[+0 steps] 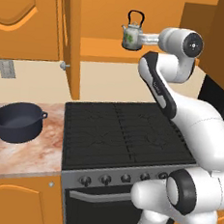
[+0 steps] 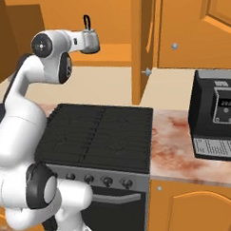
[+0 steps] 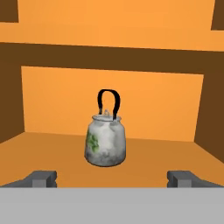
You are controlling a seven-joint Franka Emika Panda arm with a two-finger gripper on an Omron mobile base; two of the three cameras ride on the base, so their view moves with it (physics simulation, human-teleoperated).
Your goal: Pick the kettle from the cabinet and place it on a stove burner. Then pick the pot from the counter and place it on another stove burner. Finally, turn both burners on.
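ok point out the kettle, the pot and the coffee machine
kettle (image 3: 105, 146), hand view, on its whitish body
pot (image 1: 18, 122), left base view, on its dark outer wall
coffee machine (image 2: 206, 104), right base view, on its black front

From the right base view my own gripper covers only part of the kettle (image 2: 87, 22), leaving much of its grey body and its black handle showing. In the left base view, the pot (image 1: 17, 121) hides the surface (image 1: 27, 156) behind it, and the picture's left edge cuts that surface off. My end effector (image 3: 112, 178) shows only its fingertips (image 3: 41, 178) in the hand view.
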